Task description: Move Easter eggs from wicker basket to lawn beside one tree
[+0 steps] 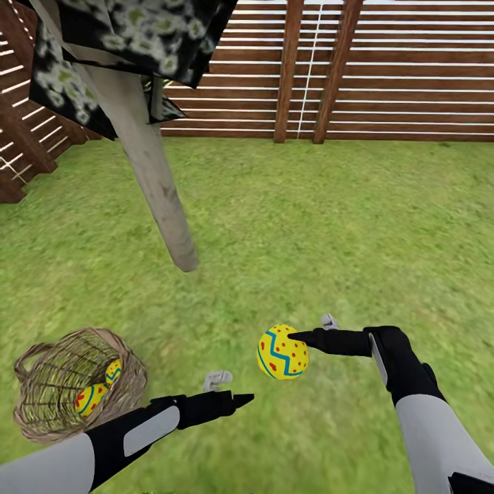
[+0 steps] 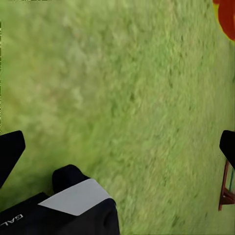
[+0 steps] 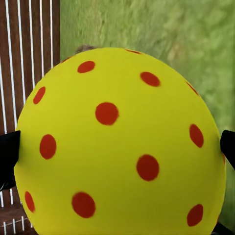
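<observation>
My right gripper (image 1: pixel 296 343) is shut on one yellow Easter egg (image 1: pixel 280 353) with red dots and a blue zigzag, held well above the lawn (image 1: pixel 309 219). In the right wrist view that egg (image 3: pixel 120 142) sits between the black fingertips (image 3: pixel 8 156). The wicker basket (image 1: pixel 41 405) stands on the grass at the lower left with two Easter eggs (image 1: pixel 92 398) (image 1: pixel 114 370) inside. My left gripper (image 1: pixel 230 390) hovers open between basket and held egg, with bare grass between its fingers (image 2: pixel 11 151). The tree (image 1: pixel 154 178), with a pale trunk, meets the grass beyond both grippers.
A brown slatted fence (image 1: pixel 384 75) closes the far side and runs along the left edge (image 1: pixel 20 116). Dark mottled leaves (image 1: pixel 137 34) hang overhead at the upper left. Open grass stretches to the right of the trunk and around its base.
</observation>
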Controlling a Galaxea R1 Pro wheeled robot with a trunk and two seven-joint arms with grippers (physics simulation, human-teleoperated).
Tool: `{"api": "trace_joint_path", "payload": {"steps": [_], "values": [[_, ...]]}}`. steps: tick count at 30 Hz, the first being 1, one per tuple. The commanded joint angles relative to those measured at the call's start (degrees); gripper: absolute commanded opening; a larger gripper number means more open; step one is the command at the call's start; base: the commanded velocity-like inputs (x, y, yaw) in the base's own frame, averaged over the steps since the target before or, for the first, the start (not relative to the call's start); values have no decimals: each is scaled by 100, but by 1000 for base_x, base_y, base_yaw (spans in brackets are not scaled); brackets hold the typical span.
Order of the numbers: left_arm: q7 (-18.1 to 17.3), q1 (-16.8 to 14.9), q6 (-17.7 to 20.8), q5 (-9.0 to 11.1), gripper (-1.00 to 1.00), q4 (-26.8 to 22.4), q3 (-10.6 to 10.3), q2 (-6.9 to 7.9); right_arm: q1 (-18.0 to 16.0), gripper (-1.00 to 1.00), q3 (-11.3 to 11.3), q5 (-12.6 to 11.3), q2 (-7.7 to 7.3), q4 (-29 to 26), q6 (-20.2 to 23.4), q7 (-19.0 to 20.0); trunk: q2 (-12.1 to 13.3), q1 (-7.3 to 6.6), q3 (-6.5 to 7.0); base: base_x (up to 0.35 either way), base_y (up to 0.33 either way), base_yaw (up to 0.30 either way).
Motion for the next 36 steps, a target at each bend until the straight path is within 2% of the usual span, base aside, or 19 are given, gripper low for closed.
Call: {"api": "trace_joint_path", "payload": {"steps": [1, 12, 19, 25, 28, 36], "values": [[-9, -9, 13, 61, 100, -2, -20, 5, -3, -100, -16, 59, 3, -5, 37, 48, -3, 0, -11, 5, -49, 194], [-2, -9, 13, 60, 100, -2, -20, 6, -3, -100, -15, 66, 3, 0, 32, 39, -3, 0, -82, 264, -100, 194], [0, -9, -5, 122, 100, -2, 22, 47, -3, -100, -15, 59, 3, -4, 32, 53, -3, 0, -97, 25, 0, 65], [65, -9, 10, 143, 100, -4, 244, 51, -3, -100, -16, 74, -4, -5, 32, 34, -243, 131, -205, 0, 0, 0], [191, -9, 11, 148, 100, -5, 260, 31, -3, -100, -30, 76, -13, 2, 32, 2, -364, 197, -259, 0, 0, 0], [211, -9, 18, 210, 100, -7, 260, 15, -3, -100, 8, 76, 1, 6, 32, -74, -685, 373, -402, 0, 0, 0]]}}
